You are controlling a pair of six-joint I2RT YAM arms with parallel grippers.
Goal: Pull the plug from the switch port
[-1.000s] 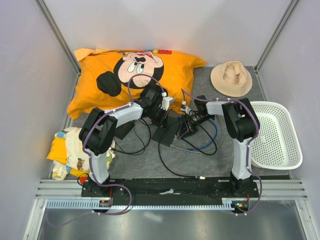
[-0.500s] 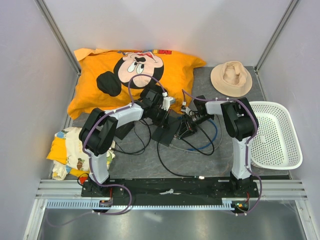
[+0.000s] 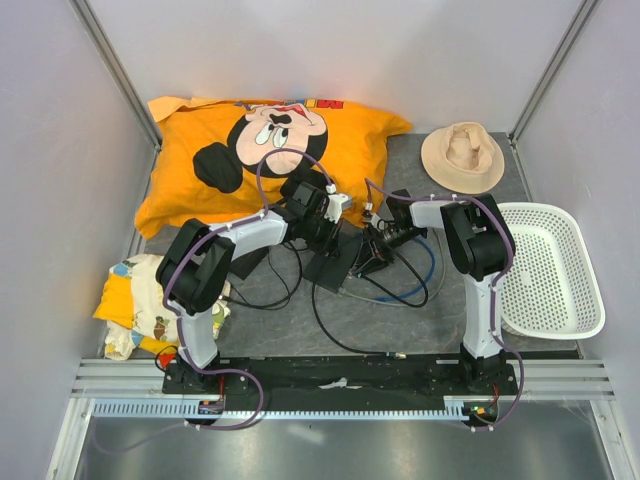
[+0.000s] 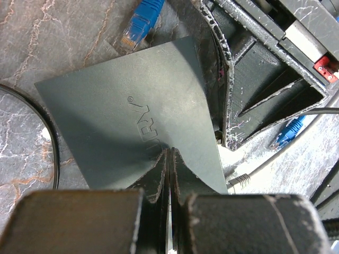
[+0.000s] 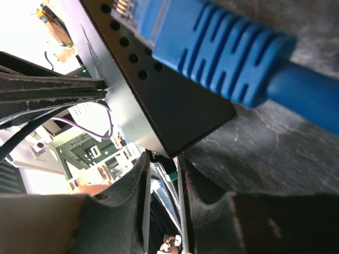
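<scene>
Counter, top view: grey marbled mat (image 3: 430,325) between pale walls. A soft orange pillow (image 3: 270,150) fills the far left corner, a felt hat (image 3: 462,155) sits at the far right, and a perforated white basket (image 3: 550,265) lies along the right edge.
Switch, top view: a flat matte black box (image 3: 335,265) mid-counter, among looping cables (image 3: 318,318).
Arms, top view: left fingers (image 3: 326,230) are over the switch's far end; right fingers (image 3: 372,252) are at its right edge.
Left wrist, grip: left fingers (image 4: 156,177) are pressed together with nothing between them, their tips resting on the switch's top (image 4: 132,121).
Left wrist, textures: smooth dull lid with an embossed logo and sharp corners. A blue ribbed plug (image 4: 140,24) lies loose on the mat just beyond it; a second plug (image 4: 291,129) lies past the right fingers.
Right wrist, plug: blue moulded boot (image 5: 212,45) with its contacts bare, so it is out of any port, beside the switch's side (image 5: 175,100) with its round holes (image 5: 124,41).
Right wrist, grip: right fingers (image 5: 204,193) stand a narrow gap apart at the switch's corner; I cannot tell whether they hold anything.
Progress: not done yet, since a grey cable's plug is seen seated in the switch's edge.
</scene>
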